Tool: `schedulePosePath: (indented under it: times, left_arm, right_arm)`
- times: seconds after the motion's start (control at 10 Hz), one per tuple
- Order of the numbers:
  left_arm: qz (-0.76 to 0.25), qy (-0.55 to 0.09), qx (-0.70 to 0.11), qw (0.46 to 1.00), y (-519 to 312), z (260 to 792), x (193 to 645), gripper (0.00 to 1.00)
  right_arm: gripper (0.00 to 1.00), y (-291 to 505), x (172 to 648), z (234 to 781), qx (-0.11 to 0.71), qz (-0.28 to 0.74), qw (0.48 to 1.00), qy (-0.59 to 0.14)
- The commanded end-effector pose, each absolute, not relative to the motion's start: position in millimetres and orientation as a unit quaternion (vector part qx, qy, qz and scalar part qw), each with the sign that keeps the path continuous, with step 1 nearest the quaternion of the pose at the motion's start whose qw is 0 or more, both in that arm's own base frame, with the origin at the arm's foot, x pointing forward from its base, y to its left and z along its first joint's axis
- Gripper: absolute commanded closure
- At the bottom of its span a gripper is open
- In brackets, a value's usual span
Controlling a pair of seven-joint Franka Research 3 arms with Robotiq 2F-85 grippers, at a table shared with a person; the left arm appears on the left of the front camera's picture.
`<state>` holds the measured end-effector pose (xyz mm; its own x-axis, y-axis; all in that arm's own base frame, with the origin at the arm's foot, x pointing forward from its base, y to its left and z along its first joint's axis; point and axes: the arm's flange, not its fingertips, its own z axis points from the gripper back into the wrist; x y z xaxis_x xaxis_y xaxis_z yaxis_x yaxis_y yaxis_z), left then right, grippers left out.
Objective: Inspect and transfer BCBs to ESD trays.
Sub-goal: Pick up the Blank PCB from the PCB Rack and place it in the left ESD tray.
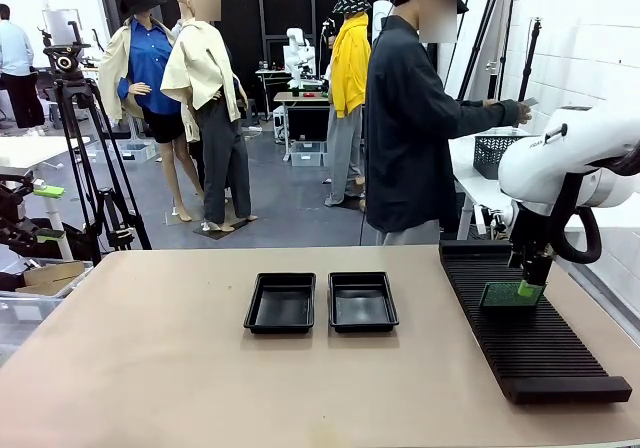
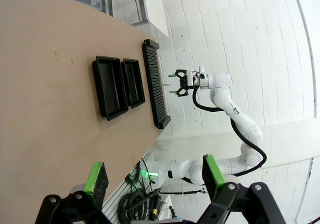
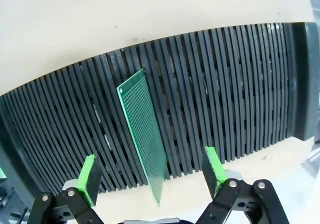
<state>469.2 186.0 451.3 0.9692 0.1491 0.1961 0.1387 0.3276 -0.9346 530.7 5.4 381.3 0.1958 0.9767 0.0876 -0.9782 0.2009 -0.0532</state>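
One green BCB [image 3: 144,134] stands on edge in a slot of the long black ribbed rack [image 3: 230,89]. My right gripper [image 3: 152,176] hangs open just above it, one green pad on each side and neither touching. In the front view this BCB [image 1: 506,294] sits in the rack's far part under the right gripper [image 1: 530,286]. Two black ESD trays [image 1: 281,302] [image 1: 362,300] lie side by side at the table's middle with nothing in them. My left gripper [image 2: 154,179] is open and holds nothing, high above the table, far from the trays [image 2: 107,86].
The rack [image 1: 530,343] runs along the table's right side. A person [image 1: 410,118] stands at the far edge, turned toward a side table with a dark mesh basket [image 1: 497,153]. A tripod [image 1: 85,148] stands at the far left.
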Motion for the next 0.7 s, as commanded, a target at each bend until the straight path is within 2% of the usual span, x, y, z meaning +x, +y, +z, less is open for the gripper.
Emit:
schedulePosePath:
  times: [0.0,0.6]
  left_arm:
    - [0.008,-0.125,-0.577,0.807,186.1,454.7,469.1,0.00]
    - [0.008,-0.125,-0.577,0.807,186.1,454.7,469.1,0.00]
  right_arm:
    - [0.00,9.6,539.7,372.4,-0.026,0.617,0.785,-0.038]
    - [0.00,9.9,547.2,364.9,-0.015,0.623,0.781,-0.033]
